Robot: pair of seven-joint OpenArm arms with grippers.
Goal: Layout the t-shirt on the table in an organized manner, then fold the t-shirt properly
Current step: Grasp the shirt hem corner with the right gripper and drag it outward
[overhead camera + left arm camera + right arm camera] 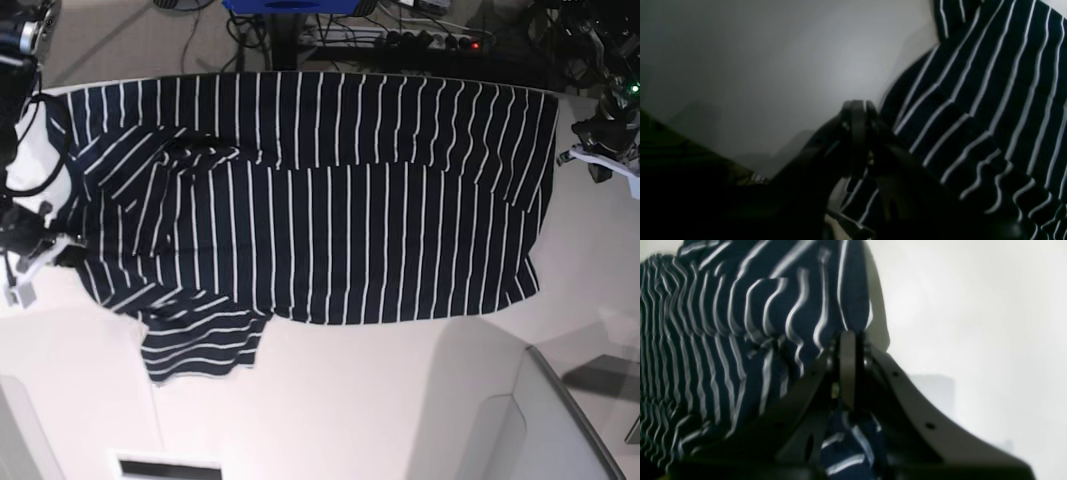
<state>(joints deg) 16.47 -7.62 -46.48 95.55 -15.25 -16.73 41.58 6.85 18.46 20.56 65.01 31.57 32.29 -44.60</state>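
The dark, white-striped t-shirt (330, 200) lies spread across the far half of the white table (350, 400), collar to the left, with one sleeve (200, 345) sticking out toward the near side. My right gripper (45, 250) is at the shirt's left edge. In the right wrist view it (848, 338) is shut, with striped cloth (723, 340) bunched at its tip and showing between its fingers. My left gripper (590, 150) sits at the shirt's right edge. Its (857, 105) jaws are shut too, with rippled cloth (973, 100) beside and under them.
Cables and a power strip (420, 40) run behind the table's far edge. A curved seam (560, 400) marks off the near right corner. A dark slot (170, 468) sits at the near edge. Bare tabletop (773, 66) lies beyond the left gripper.
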